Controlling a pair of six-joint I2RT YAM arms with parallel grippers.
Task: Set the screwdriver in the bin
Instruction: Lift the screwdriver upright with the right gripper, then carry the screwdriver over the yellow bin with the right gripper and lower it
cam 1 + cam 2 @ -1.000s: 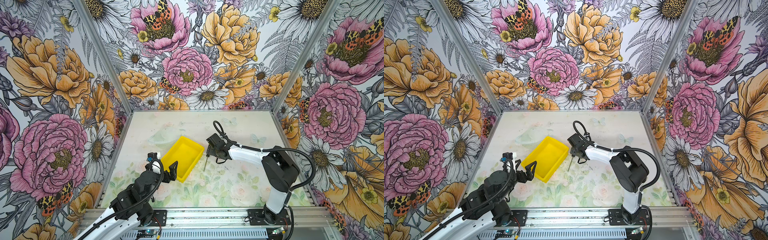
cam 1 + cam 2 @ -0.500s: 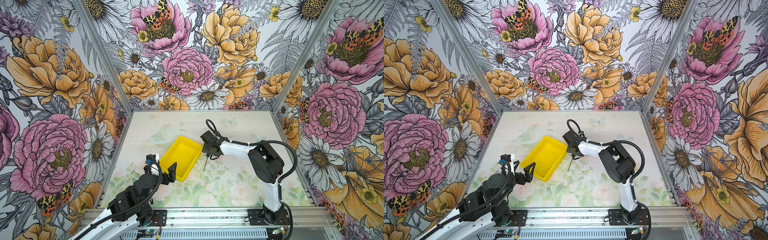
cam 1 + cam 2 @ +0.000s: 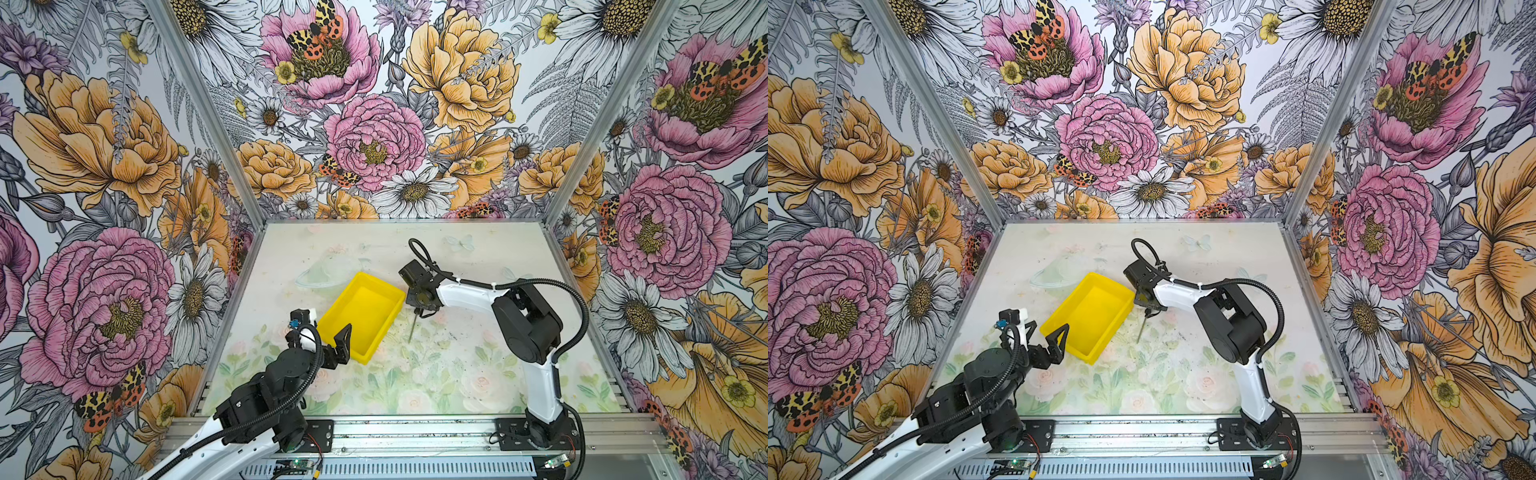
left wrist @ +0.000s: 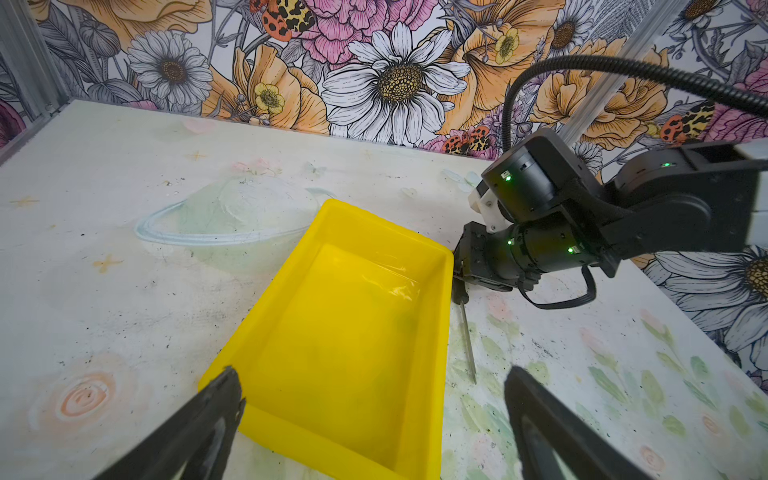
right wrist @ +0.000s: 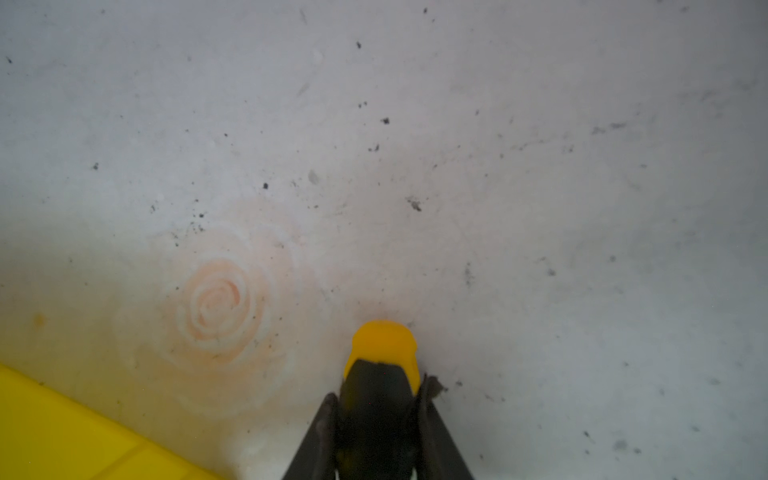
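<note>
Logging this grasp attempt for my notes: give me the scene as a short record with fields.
screwdriver: lying on the table, beside the bin, outside it
bin: empty
right end effector: closed on the screwdriver's black handle
left end effector: open, over the bin's near corner, holding nothing
task: not yet done
</note>
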